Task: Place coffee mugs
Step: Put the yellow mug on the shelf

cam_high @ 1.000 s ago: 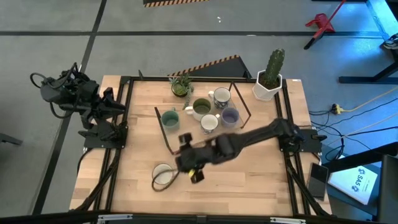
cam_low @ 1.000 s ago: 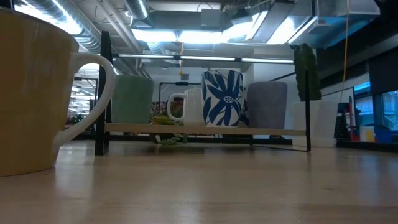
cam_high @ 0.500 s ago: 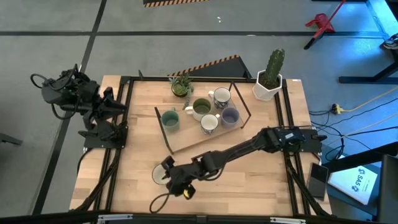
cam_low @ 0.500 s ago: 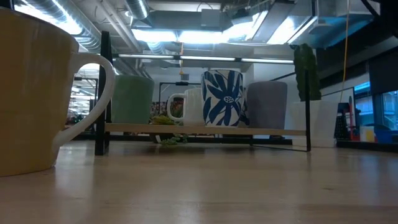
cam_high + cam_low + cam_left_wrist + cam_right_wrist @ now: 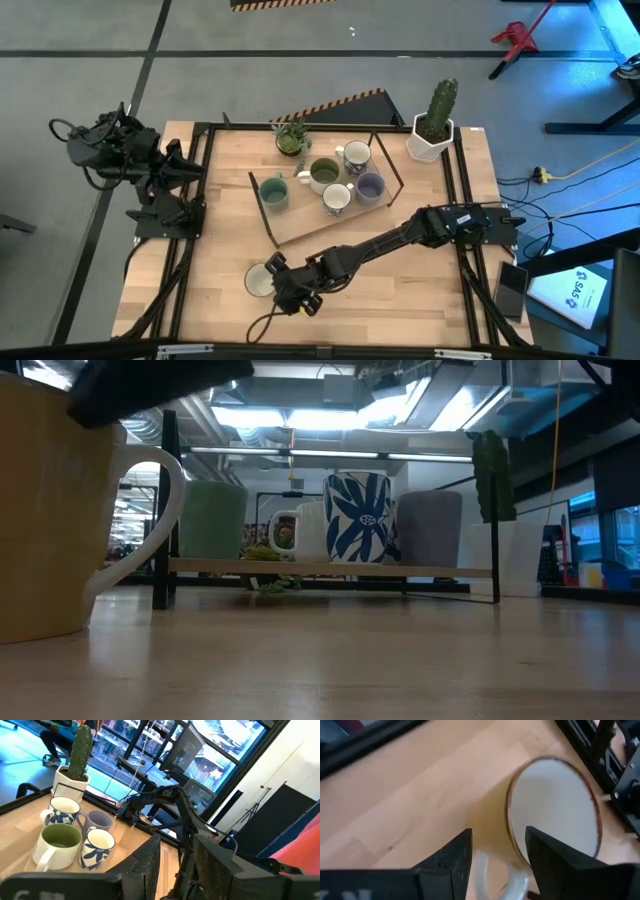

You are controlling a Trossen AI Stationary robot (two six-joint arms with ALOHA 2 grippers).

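A mug with a yellowish outside, white inside and brown rim (image 5: 258, 281) stands upright on the table near the near-left corner; it fills the low view's left (image 5: 55, 510). My right gripper (image 5: 497, 837) is open right above it, fingers on either side of the handle (image 5: 492, 877) and the rim beside it; I see no contact. Teal (image 5: 273, 190), olive (image 5: 324, 174), lavender (image 5: 370, 186) and two blue-patterned white mugs (image 5: 356, 155) (image 5: 337, 198) stand on a wooden rack. My left gripper (image 5: 177, 865) is open, parked at the table's left edge.
The black-framed wooden rack (image 5: 300, 225) lies across the middle of the table. A small green plant (image 5: 291, 138) stands behind it and a cactus in a white pot (image 5: 433, 125) at the far right corner. Bare wood shows between the rack and the near edge.
My right gripper has swung from the table's middle toward the near-left corner and come down over the yellowish mug, so its dark body now shows at the top of the low view. The mug has not moved.
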